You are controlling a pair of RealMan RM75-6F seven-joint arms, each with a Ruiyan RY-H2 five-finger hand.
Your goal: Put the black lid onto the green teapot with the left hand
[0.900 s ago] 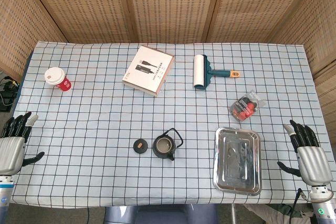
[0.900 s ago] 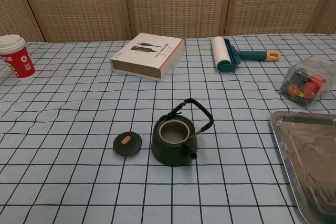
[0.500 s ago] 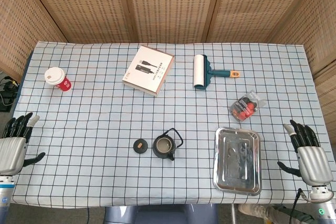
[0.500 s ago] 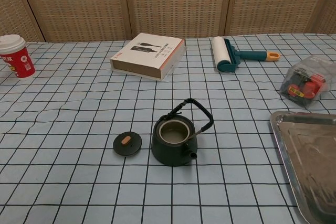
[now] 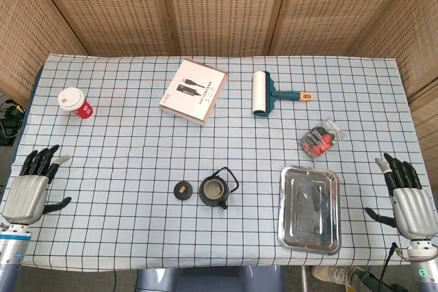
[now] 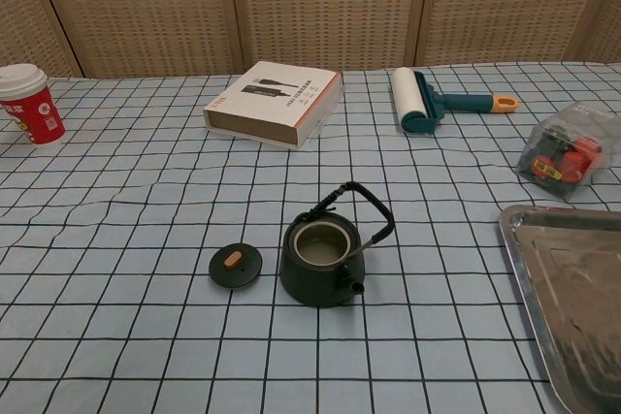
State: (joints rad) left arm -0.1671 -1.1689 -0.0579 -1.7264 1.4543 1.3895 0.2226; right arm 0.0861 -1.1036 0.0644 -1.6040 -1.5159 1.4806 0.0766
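Your left hand [image 5: 29, 189] has lifted off its rest at the near left edge of the table [image 5: 123, 135] and edged inward and slightly farther up the cloth, fingers [image 5: 42, 158] spread and holding nothing. It reads as the opening of the reach, though the hand is well apart from anything it needs. Across the near edge, your right hand [image 5: 409, 200] sits a touch higher and farther right than before, fingers likewise spread and empty; it has no part in this job.

Just in from the near edge, the black lid [image 6: 236, 265] lies flat on the cloth with its small brown knob up, just to the left of the green teapot [image 6: 323, 261] and not touching it. The pot stands upright, mouth open, its wire handle tipped toward the right. Neither has shifted from the earlier frames, so the whole task is ahead of you: cross to the lid, pinch the knob, carry it right and seat it.

To the right lies the steel tray [image 5: 309, 208]. Farther back a red paper cup [image 5: 74, 102], a flat box [image 5: 194, 91], a lint roller [image 5: 263, 93] and a clear packet [image 5: 320, 138] sit unchanged.
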